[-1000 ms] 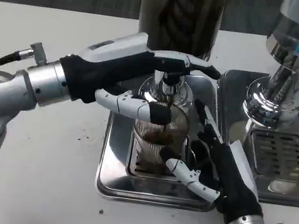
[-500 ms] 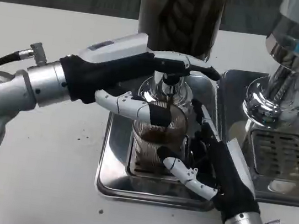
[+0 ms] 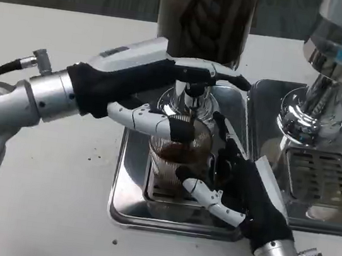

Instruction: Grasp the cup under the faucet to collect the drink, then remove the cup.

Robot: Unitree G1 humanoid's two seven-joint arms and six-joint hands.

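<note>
Under the chrome faucet [image 3: 188, 98] stands the ribbed clear glass cup [image 3: 176, 157], on the grate of the shiny steel drip tray [image 3: 129, 192], with dark drink showing inside. Right hand [image 3: 239, 188] curls its fingers about the cup from the tray's front-right. Left hand [image 3: 162, 98] lies over the faucet, fingers bent round it. Judged step: collecting; next move calls for a level lift clear of the spout. White table [image 3: 56, 175] carries the tray; a second steel drip tray [image 3: 319, 181] sits right of it, grey carpet beyond.

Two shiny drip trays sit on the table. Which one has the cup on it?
The left drip tray, under the dark dispenser, holds the cup, between both hands. The right tray, under the clear dispenser, has none.
</note>
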